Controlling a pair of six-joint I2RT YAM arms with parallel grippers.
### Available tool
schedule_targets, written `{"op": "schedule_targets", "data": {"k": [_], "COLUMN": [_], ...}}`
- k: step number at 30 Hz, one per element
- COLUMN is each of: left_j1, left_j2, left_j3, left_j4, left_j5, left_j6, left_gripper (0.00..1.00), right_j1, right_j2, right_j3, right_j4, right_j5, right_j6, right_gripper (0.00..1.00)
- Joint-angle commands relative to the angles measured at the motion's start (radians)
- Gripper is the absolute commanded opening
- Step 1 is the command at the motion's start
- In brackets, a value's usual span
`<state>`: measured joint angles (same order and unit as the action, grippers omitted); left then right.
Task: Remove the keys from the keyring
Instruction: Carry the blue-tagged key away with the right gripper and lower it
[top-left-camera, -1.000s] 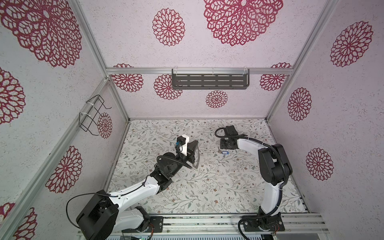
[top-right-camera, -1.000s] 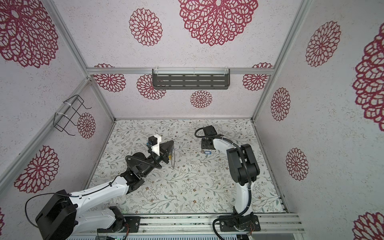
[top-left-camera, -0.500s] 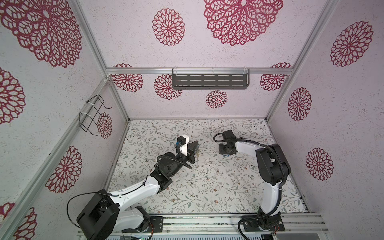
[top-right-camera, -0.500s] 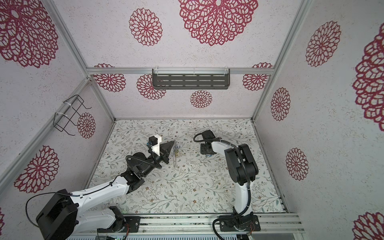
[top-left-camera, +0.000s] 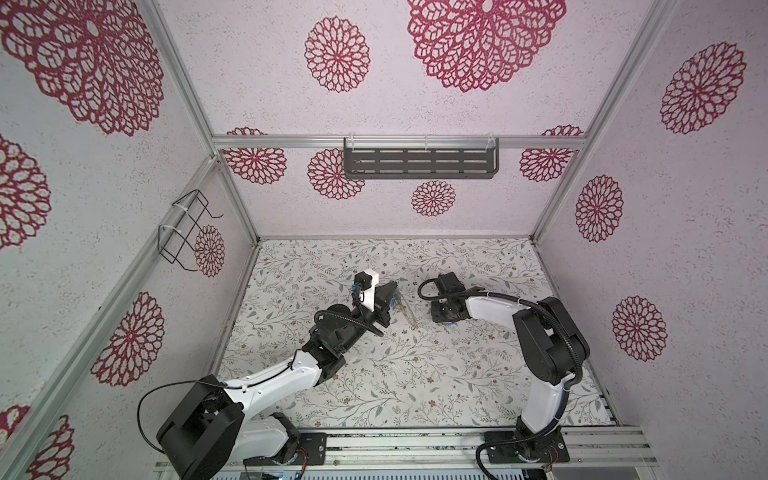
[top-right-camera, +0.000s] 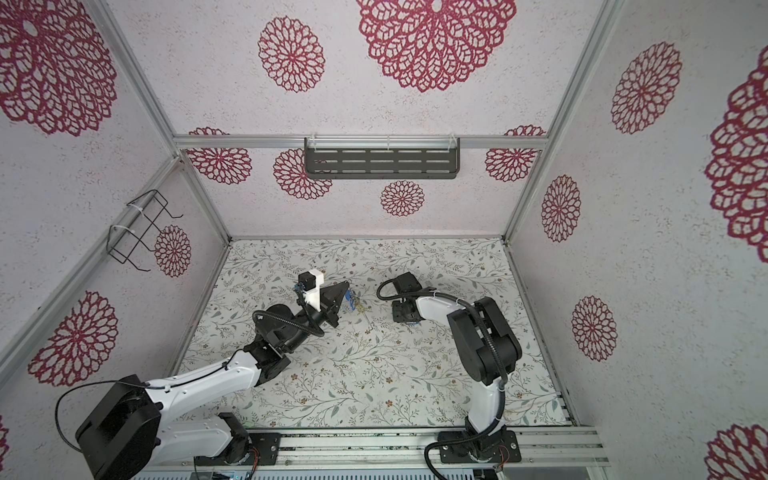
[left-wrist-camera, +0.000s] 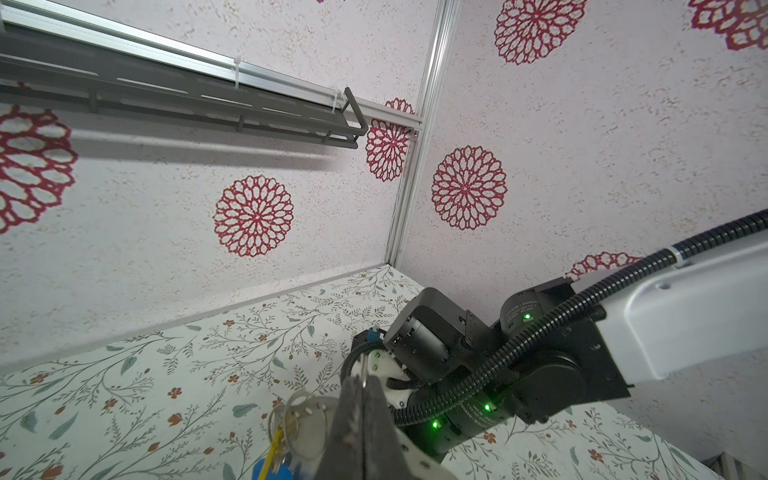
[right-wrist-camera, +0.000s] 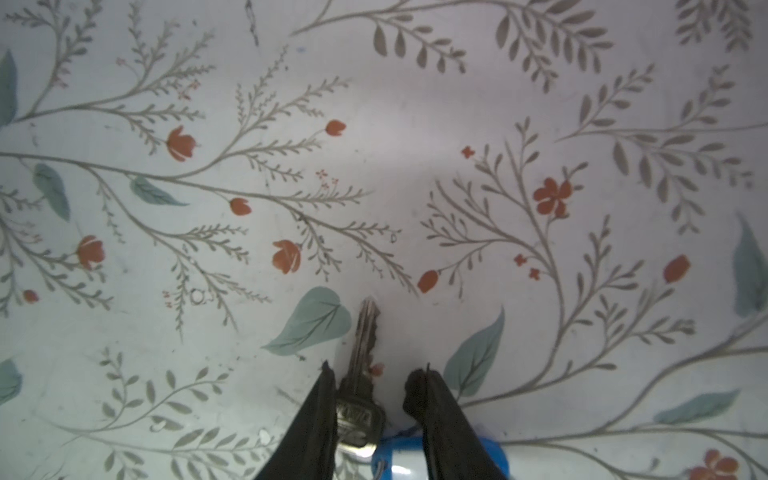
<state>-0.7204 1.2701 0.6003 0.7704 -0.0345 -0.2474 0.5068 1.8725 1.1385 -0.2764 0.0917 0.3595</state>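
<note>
Left jaws clamp the keyring (left-wrist-camera: 309, 409) — right jaws (apart) straddle a key (right-wrist-camera: 360, 374).

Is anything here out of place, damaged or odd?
Nothing looks damaged or spilled. One thing stands apart: a metal key with a blue tag lies between the open fingers of the right tool, away from the keyring pinched in the shut left tool.
</note>
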Motion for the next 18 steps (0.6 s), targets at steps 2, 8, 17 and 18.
{"op": "schedule_targets", "data": {"k": [2, 8, 17, 18], "left_j1": [0.013, 0.018, 0.027, 0.029], "left_j2": [-0.023, -0.021, -0.047, -0.049], "left_j3": [-0.020, -0.025, -0.040, -0.041], "left_j4": [0.059, 0.072, 0.070, 0.067], "left_j5": [0.006, 0.010, 0.010, 0.010], "left_j6": [-0.005, -0.007, -0.007, -0.007], "left_gripper": [0.00, 0.00, 0.00, 0.00], "right_j1": [0.034, 0.050, 0.067, 0.066], "right_j2": [-0.017, -0.006, 0.030, 0.031], "right_j3": [-0.015, -0.007, -0.028, -0.029], "right_j4": [-0.114, -0.143, -0.184, -0.188], "right_j5": [-0.018, 0.019, 0.112, 0.124], "right_j6": [-0.001, -0.033, -0.027, -0.020], "right_gripper": [0.41, 0.50, 0.34, 0.30]}}
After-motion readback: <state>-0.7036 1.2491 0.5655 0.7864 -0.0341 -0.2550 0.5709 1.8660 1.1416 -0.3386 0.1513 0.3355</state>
